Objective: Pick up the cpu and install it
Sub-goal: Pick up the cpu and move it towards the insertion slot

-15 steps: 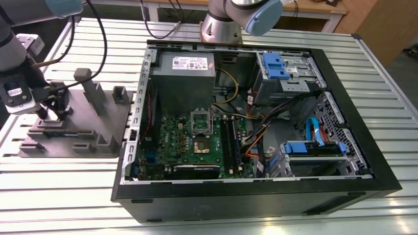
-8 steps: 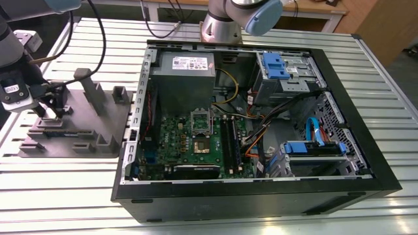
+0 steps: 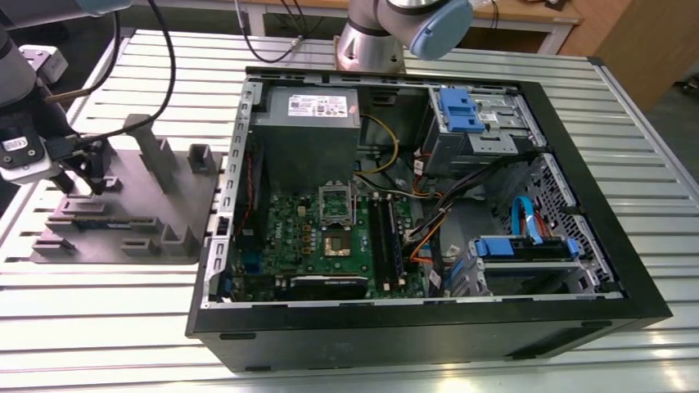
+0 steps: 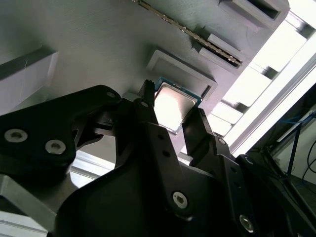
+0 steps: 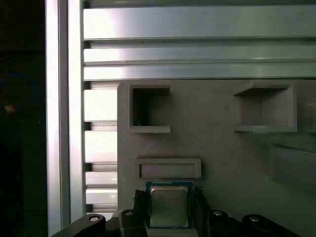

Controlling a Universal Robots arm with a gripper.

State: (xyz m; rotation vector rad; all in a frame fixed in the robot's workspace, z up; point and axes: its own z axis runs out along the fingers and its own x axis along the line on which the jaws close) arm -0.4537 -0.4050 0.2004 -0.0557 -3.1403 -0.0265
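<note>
Gripper (image 4: pixel 173 104) — fingers closed against both edges of the cpu (image 5: pixel 169 206), seated in the grey fixture (image 5: pixel 222 148) pocket — pick-up step; lifting calls for a straight, level pull.

The arm's base (image 3: pixel 377 37) stands upright at the back of the exterior view. Its grey wrist (image 3: pixel 20 106) is at the exterior view's left and hangs almost vertical. Below the wrist, the black gripper (image 3: pixel 85 185) points straight down and is held low. In the first wrist view the two jaws stand near each other, one against each opposite edge of the cpu (image 5: pixel 169 206), and they are closed on it.
</note>
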